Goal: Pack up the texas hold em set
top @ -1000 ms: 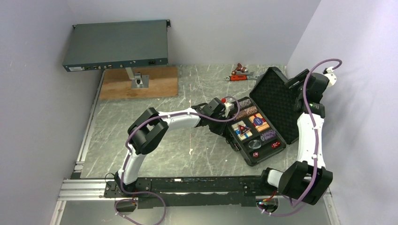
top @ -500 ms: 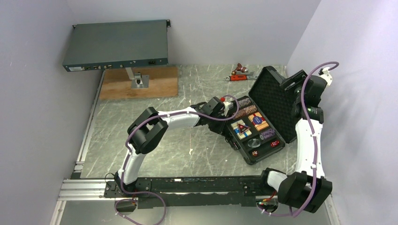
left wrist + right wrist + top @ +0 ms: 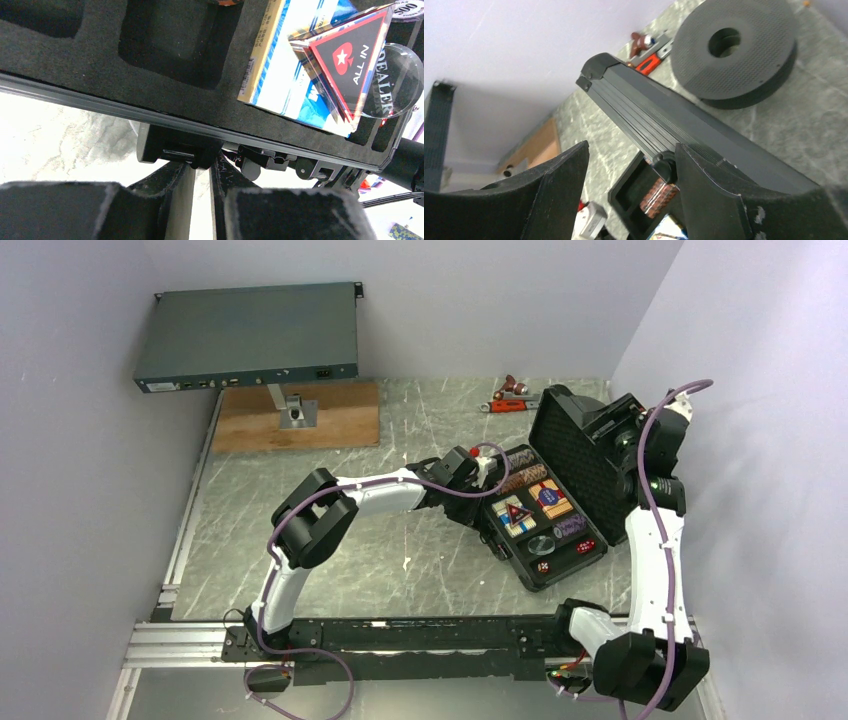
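Top view: the case (image 3: 510, 556) sits right of centre on the table (image 3: 330, 520), base flat, lid (image 3: 572, 455) stood near upright on its far-right side. Chips, decks and dice (image 3: 588, 547) look seated in foam, so we judge only the closing is left. Left gripper (image 3: 488, 502) is at the base's left rim, right gripper (image 3: 603, 423) at the lid's top edge. It's hard, stiff, smooth plastic, so we'd push on flat faces, not pinch. The wall is close on the right, w/ open table to the left. Left wrist view: fingers (image 3: 170, 195) are nearly together under the rim's latch block, near the handle; we can't tell if they pinch anything. Right wrist view: jaws are wide apart, with the lid's ribbed edge between them. The spool (image 3: 734, 55) lies beyond, clear of the swing.
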Tool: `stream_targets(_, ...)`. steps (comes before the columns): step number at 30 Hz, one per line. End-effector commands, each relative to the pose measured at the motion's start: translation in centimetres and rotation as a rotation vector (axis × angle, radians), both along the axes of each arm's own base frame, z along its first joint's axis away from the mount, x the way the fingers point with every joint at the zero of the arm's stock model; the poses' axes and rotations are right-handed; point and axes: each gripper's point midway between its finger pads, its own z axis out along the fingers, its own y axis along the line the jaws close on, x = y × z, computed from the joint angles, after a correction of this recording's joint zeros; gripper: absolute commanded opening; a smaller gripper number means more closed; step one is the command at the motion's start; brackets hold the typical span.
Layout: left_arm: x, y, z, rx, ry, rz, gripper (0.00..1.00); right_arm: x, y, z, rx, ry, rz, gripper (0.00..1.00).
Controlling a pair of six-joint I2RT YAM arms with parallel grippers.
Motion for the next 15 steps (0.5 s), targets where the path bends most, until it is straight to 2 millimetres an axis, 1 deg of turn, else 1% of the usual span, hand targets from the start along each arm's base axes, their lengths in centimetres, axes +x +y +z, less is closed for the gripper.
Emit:
stream_targets(1,4.8,-3.9,8.4,-0.256,-0.231,0.029,0.21,-5.7,5.2,-10.8,0.209,0.432,0.126,0.67)
stream_targets(3,4.9,-3.8,8.5,-0.259,-0.234,0.032,0.21,-5.9,5.6,-11.1,0.210,0.442,0.137,0.67)
stream_targets(5,4.9,-3.8,8.5,-0.259,-0.234,0.031,0.21,-6.0,6.0,-10.8,0.210,0.443,0.151,0.66)
stream_targets(6,4.9,-3.7,8.4,-0.257,-0.233,0.032,0.21,-6.1,6.2,-10.4,0.210,0.432,0.159,0.66)
stream_targets(8,4.9,-3.7,8.5,-0.256,-0.232,0.032,0.21,-6.2,6.7,-8.9,0.209,0.406,0.178,0.66)
stream_targets(12,4.8,-3.6,8.3,-0.257,-0.230,0.034,0.21,-6.1,8.3,-4.6,0.240,0.318,0.243,0.66)
stream_targets(13,4.8,-3.6,8.4,-0.258,-0.229,0.035,0.21,-6.2,8.8,-3.8,0.246,0.305,0.262,0.66)
stream_targets(15,4.7,-3.4,8.5,-0.259,-0.227,0.038,0.21,-6.1,9.1,-2.2,0.239,0.280,0.273,0.67)
